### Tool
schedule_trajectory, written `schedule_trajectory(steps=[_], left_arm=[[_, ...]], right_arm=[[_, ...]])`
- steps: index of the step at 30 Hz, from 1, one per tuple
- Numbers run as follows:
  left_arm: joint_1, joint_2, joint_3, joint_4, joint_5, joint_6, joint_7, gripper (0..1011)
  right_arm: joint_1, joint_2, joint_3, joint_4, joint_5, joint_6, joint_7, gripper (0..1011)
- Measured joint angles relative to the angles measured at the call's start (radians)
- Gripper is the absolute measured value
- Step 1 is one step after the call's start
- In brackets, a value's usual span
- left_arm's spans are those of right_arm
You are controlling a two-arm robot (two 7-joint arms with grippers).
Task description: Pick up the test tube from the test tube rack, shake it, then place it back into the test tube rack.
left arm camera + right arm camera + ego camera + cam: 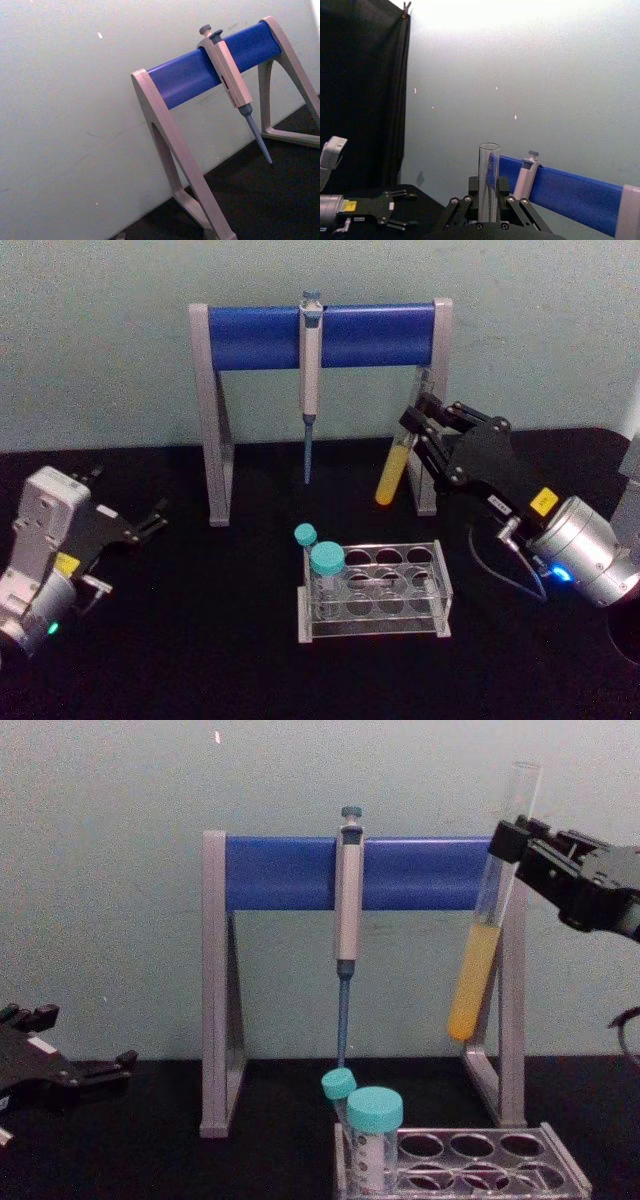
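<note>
Yellow liquid fills the lower part of the test tube (pixel 480 930), clear glass above it, uncapped mouth on top. Your right gripper (pixel 515 842) is clamped on the test tube high up, just under the mouth, with the glass pinched between the black fingers (pixel 504 196). Your right arm comes in from the right side and reaches forward and up toward the pipette stand (pixel 320 335), so the gripper sits in the air by the stand's right leg, up near the blue bar. In the chest view the tube's long axis is near upright but tilted: the mouth leans right, and the round bottom hangs lower and to the left. The head view gives the same slant, with the yellow end toward the table (pixel 200 660) and nearer the middle. The tube is off the table, well above and behind the test tube rack (pixel 440 590), touching nothing but the fingers. Your left gripper (pixel 135 502) is parked low on the left over the black table, fingers spread apart, holding nothing, well apart from the rack. The rack sits front and centre on the table, clear plastic with rows of round holes. Two teal-capped tubes (pixel 327 562) stand in holes at its left end, one in front of the other, and the small one behind leans a bit. A grey pipette (pixel 310 370) hangs on the blue bar, blue tip pointing down.
</note>
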Motion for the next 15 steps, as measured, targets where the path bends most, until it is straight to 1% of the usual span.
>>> schedule_trajectory(steps=[5, 9, 11, 12, 15], left_arm=[[0.0, 0.0, 0.0, 0.0, 0.0, 0.0, 0.0, 1001], [0.0, 0.0, 0.0, 0.0, 0.0, 0.0, 0.0, 1002], [0.0, 0.0, 0.0, 0.0, 0.0, 0.0, 0.0, 1001], [0.0, 0.0, 0.0, 0.0, 0.0, 0.0, 0.0, 1001], [0.0, 0.0, 0.0, 0.0, 0.0, 0.0, 0.0, 1001]], right_arm=[[0.018, -0.008, -0.015, 0.017, 0.016, -0.004, 0.034, 228], [0.03, -0.008, -0.031, 0.027, 0.042, -0.005, 0.073, 228], [0.035, -0.001, -0.04, 0.03, 0.076, 0.002, 0.113, 228], [0.035, -0.001, -0.04, 0.03, 0.076, 0.002, 0.113, 228], [0.032, 0.018, -0.047, 0.024, 0.125, 0.023, 0.152, 228]])
